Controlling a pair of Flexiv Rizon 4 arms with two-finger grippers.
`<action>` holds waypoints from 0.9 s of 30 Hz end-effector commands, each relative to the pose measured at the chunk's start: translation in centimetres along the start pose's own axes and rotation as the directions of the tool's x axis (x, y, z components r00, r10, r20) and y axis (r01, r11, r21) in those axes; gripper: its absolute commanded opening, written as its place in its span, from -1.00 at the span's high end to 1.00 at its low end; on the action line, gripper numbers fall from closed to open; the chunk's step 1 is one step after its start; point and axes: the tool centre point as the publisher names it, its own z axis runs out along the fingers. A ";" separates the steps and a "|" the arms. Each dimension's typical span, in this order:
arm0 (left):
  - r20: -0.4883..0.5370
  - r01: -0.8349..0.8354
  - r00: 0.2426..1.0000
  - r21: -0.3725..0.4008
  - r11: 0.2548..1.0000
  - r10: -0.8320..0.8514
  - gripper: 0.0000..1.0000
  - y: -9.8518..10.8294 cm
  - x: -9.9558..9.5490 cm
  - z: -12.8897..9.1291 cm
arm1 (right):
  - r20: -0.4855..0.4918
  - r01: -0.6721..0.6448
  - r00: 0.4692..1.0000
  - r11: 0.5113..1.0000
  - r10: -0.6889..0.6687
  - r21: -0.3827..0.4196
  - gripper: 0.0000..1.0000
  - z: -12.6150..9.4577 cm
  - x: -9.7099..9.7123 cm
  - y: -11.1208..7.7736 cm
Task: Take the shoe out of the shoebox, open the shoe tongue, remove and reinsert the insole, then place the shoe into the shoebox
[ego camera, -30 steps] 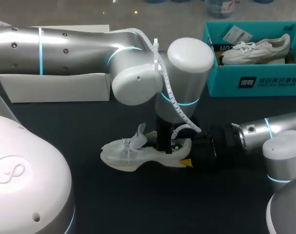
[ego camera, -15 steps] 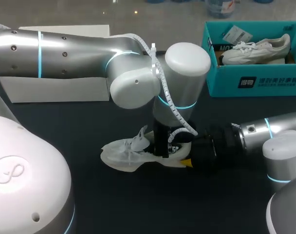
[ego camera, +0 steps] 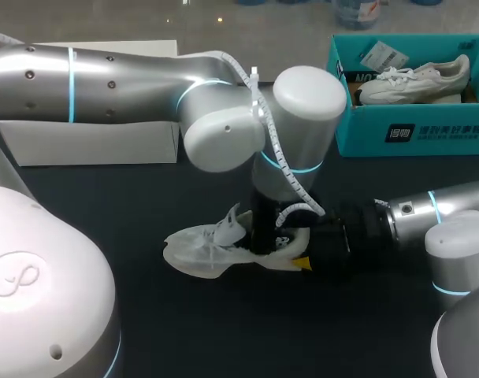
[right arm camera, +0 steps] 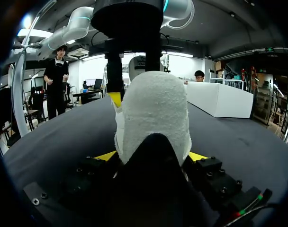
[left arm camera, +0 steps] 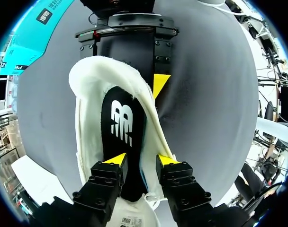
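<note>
— Dark tabletop (ego camera: 224, 331). Where's the sneaker (ego camera: 200, 248)?
— Heel clamped in the right gripper (right arm camera: 152, 156). The left gripper (left arm camera: 140, 161) sits at its mouth, above the insole (left arm camera: 121, 123); I can't tell its grip.
— Step?
— Insole work, I'd judge. Next: pinch the insole's edge and lift.

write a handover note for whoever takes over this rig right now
Right gripper: shut on the heel of the white shoe, which lies on the table.
Left gripper: down at the shoe's opening, over the black insole; grasp unclear.
Teal shoebox: at the table's far right, with a second white shoe inside.
Done: shoe is out of the box.
Left: the insole lies inside the shoe, and I cannot tell whether it has already been out and back. After that, place the shoe into the shoebox.
</note>
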 end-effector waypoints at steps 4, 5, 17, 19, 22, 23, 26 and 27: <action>0.004 -0.004 1.000 -0.010 1.000 0.004 0.17 -0.8 -0.8 0.3 | 0.002 -0.002 1.000 1.000 0.002 0.003 1.00 0.4 0.2 -0.3; 0.005 -0.005 1.000 -0.011 1.000 0.005 0.18 -1.0 -1.0 0.4 | 0.002 -0.002 1.000 1.000 0.002 0.003 1.00 0.4 0.2 -0.3; 0.010 -0.040 0.999 -0.021 0.999 0.040 0.21 -0.7 -1.3 3.8 | 0.002 -0.002 1.000 1.000 0.002 0.003 1.00 0.4 0.2 -0.3; 0.005 -0.041 0.999 -0.023 0.999 0.041 0.22 -0.3 -1.2 4.9 | 0.002 -0.002 1.000 1.000 0.002 0.003 1.00 0.4 0.2 -0.3; 0.009 -0.037 0.999 -0.013 0.999 0.038 0.22 0.0 -1.4 6.0 | 0.002 -0.002 1.000 1.000 0.002 0.003 1.00 0.4 0.2 -0.3; 0.017 -0.033 0.999 -0.004 0.999 0.033 0.22 0.0 -1.4 6.3 | 0.002 -0.002 1.000 1.000 0.002 0.003 1.00 0.4 0.2 -0.3; 0.028 -0.018 0.999 0.017 1.000 0.018 0.45 0.2 -1.6 6.6 | 0.002 -0.002 1.000 1.000 0.002 0.003 1.00 0.4 0.2 -0.3; 0.027 -0.019 0.999 0.021 1.000 0.019 0.96 0.2 -1.6 6.6 | 0.002 -0.002 1.000 1.000 0.002 0.003 1.00 0.4 0.2 -0.3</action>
